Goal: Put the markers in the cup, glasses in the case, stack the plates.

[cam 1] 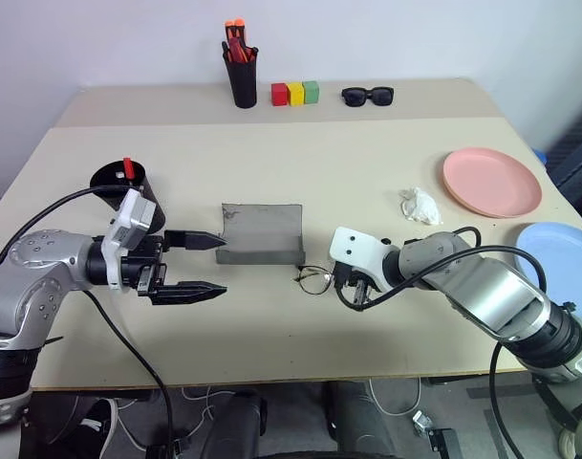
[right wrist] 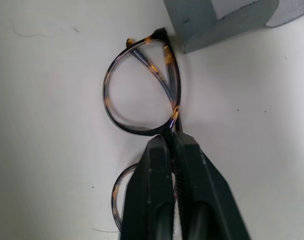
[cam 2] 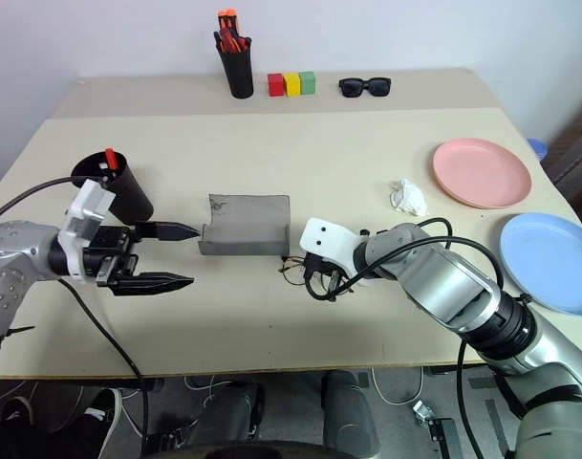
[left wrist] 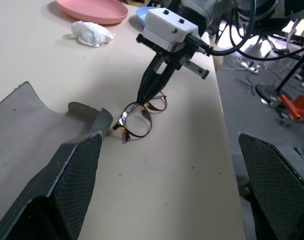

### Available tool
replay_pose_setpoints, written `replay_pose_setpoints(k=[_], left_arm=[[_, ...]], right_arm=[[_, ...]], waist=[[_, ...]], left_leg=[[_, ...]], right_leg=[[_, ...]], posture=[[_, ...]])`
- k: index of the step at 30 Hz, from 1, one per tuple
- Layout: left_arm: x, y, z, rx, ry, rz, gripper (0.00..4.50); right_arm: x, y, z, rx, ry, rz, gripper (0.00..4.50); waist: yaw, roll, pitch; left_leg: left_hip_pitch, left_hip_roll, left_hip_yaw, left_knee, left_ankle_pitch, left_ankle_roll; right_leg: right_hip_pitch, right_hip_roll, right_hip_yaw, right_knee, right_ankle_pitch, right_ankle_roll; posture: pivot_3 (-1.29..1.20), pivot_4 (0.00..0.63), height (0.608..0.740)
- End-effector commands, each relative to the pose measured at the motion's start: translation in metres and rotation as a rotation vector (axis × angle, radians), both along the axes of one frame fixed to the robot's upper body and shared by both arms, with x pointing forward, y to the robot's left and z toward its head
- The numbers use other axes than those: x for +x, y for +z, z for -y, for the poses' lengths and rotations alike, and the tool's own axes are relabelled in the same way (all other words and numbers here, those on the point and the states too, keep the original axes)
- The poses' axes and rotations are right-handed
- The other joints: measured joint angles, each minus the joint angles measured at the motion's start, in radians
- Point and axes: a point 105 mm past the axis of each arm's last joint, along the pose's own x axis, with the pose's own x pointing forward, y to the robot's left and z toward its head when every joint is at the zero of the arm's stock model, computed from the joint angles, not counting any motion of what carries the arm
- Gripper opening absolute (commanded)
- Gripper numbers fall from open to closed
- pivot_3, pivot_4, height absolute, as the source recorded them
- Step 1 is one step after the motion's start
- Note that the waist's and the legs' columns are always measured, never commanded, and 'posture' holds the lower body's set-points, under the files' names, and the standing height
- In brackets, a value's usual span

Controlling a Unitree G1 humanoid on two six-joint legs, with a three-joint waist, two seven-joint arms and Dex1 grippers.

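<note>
Both grippers sat over the middle of the desk. Left gripper (cam 1: 206, 265) hovered with fingers spread wide, holding nothing, pointing across toward the case (cam 1: 262, 234). Behind it, toward the left edge, the cup (cam 1: 118, 184) stood upright with a red-capped marker (cam 1: 127, 167) inside. Case lay open mid-desk, lid flat. Just beside its front right corner lay the glasses (right wrist: 142, 90); right gripper (right wrist: 172, 142) was pinched tight on the frame at the bridge, glasses resting on the desk. Crumpled tissue (cam 1: 420, 205) sat farther right. Pink plate (cam 1: 491, 182) and blue plate (cam 1: 558, 268) lay side by side at the right edge, unstacked.
</note>
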Motion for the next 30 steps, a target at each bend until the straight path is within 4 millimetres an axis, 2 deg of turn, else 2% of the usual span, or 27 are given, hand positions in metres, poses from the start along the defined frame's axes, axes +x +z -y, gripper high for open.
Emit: replay_pose_setpoints(k=[1, 5, 9, 14, 18, 22, 24, 26, 28, 30], left_arm=[[-0.001, 0.007, -0.007, 0.012, 0.007, 0.044, 4.50], [0.000, 0.008, -0.005, 0.010, 0.002, 0.046, 4.50], [0.002, 0.011, -0.001, 0.008, 0.004, 0.053, 4.50], [0.003, 0.015, 0.002, -0.011, 0.014, 0.051, 4.50], [0.005, 0.019, 0.001, -0.040, 0.029, 0.050, 4.50], [0.002, 0.023, -0.001, -0.075, 0.037, 0.023, 4.50], [0.000, 0.023, -0.002, -0.093, 0.042, 0.002, 4.50], [-0.002, 0.020, -0.007, -0.068, 0.056, 0.002, 4.50], [0.003, 0.019, -0.020, -0.043, 0.121, 0.033, 4.50], [0.007, 0.019, -0.029, -0.034, 0.164, 0.043, 4.50]], right_arm=[[0.001, 0.003, -0.001, 0.000, 0.001, 0.012, 0.04], [0.002, 0.004, 0.000, 0.001, -0.004, 0.009, 0.01], [-0.007, 0.012, 0.005, 0.018, 0.017, -0.023, 0.01], [-0.025, 0.050, -0.019, 0.284, 0.124, -0.122, 0.01], [-0.011, 0.083, -0.028, 0.439, 0.127, -0.047, 0.01], [-0.004, 0.104, -0.032, 0.545, 0.129, -0.012, 0.01], [0.001, 0.110, -0.034, 0.577, 0.123, 0.004, 0.01], [0.017, 0.115, -0.039, 0.605, 0.098, 0.080, 0.01], [0.032, 0.116, -0.048, 0.609, 0.083, 0.158, 0.01], [0.039, 0.116, -0.056, 0.626, 0.081, 0.176, 0.01]], waist=[[0.000, 0.000, 0.000], [0.000, 0.000, 0.000], [0.002, 0.000, 0.000], [-0.003, 0.000, 0.000], [-0.002, 0.001, 0.000], [0.001, 0.001, 0.000], [0.000, 0.001, 0.000], [-0.003, 0.001, 0.000], [-0.009, 0.001, 0.001], [-0.014, 0.001, 0.001]], left_leg=[[0.000, 0.000, 0.000, 0.000, 0.000, 0.000], [0.000, 0.000, 0.000, 0.000, 0.000, 0.000], [0.000, 0.000, 0.000, 0.000, 0.000, 0.000], [0.000, 0.001, 0.000, 0.000, 0.000, 0.000], [0.000, 0.001, 0.000, 0.000, 0.000, 0.000], [0.000, 0.001, 0.000, 0.000, 0.000, 0.000], [0.000, 0.001, 0.000, -0.001, 0.000, 0.000], [0.000, 0.001, 0.000, -0.001, 0.000, 0.000], [0.000, 0.001, 0.001, -0.001, 0.000, 0.000], [0.000, 0.002, 0.001, -0.001, 0.000, 0.000]], right_leg=[[0.000, 0.000, 0.000, 0.000, 0.000, 0.000], [0.000, 0.000, 0.000, 0.000, 0.000, 0.000], [0.000, 0.000, 0.000, 0.000, 0.000, 0.000], [0.000, 0.001, 0.000, 0.000, 0.000, 0.000], [0.000, 0.001, 0.000, 0.000, 0.000, 0.000], [0.000, 0.001, 0.000, 0.000, 0.000, 0.000], [0.000, 0.001, 0.000, 0.000, 0.000, 0.000], [-0.001, 0.001, 0.000, 0.000, 0.000, 0.000], [-0.001, 0.001, 0.000, 0.000, 0.000, 0.000], [-0.002, 0.001, 0.000, 0.001, 0.000, 0.000]], posture=[[0.00, 0.150, 0.740], [0.00, 0.150, 0.740], [0.00, 0.150, 0.740], [0.00, 0.150, 0.740], [0.00, 0.150, 0.740], [0.00, 0.150, 0.740], [0.00, 0.150, 0.740], [0.00, 0.150, 0.740], [0.00, 0.150, 0.740], [0.00, 0.150, 0.740]])
